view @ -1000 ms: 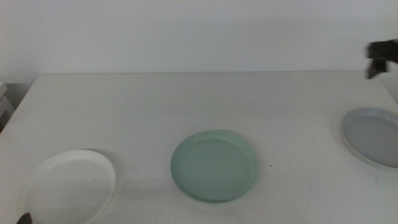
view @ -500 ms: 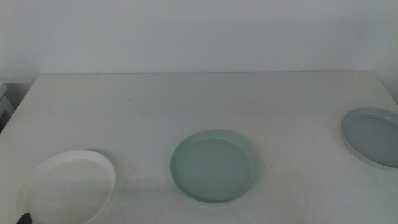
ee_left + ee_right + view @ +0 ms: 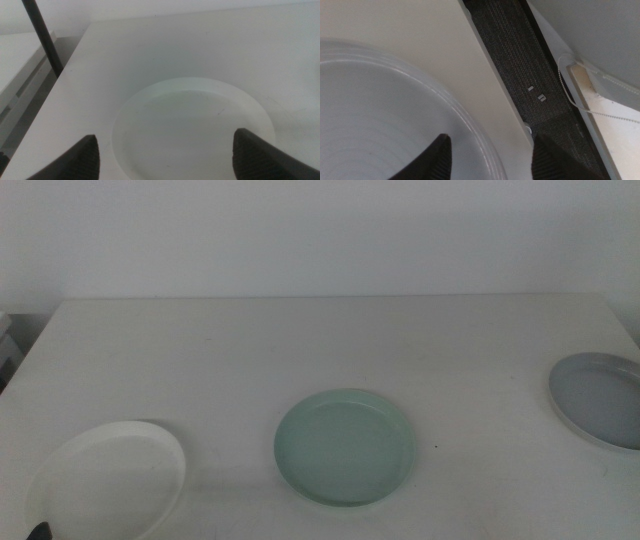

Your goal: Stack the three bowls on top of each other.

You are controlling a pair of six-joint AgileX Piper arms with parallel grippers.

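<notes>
Gone from the middle view is the dark right gripper that showed at the far right edge a second ago; the three bowls have not shifted. Middle view: the white bowl [image 3: 108, 478] lies at the near left corner of the table [image 3: 300, 340], the mint green bowl [image 3: 345, 446] near the centre, the grey-blue bowl [image 3: 600, 400] at the right edge, each well apart from the others and none yet stacked. A dark tip at the bottom left is probably the left gripper.

Left wrist view: the left gripper [image 3: 167, 150] hovers over the white bowl [image 3: 192, 130] with jaws spread wide, one on each side of it, holding nothing.

Right wrist view: the right gripper [image 3: 490, 152] hangs with jaws parted and empty above the table edge, one jaw on each side of the rim of the grey-blue bowl [image 3: 375, 120].

Handling, as a judgement: the bowls look stiff, light, glossy and likely slippery, perhaps breakable; the low rim is the natural place to pinch.
</notes>
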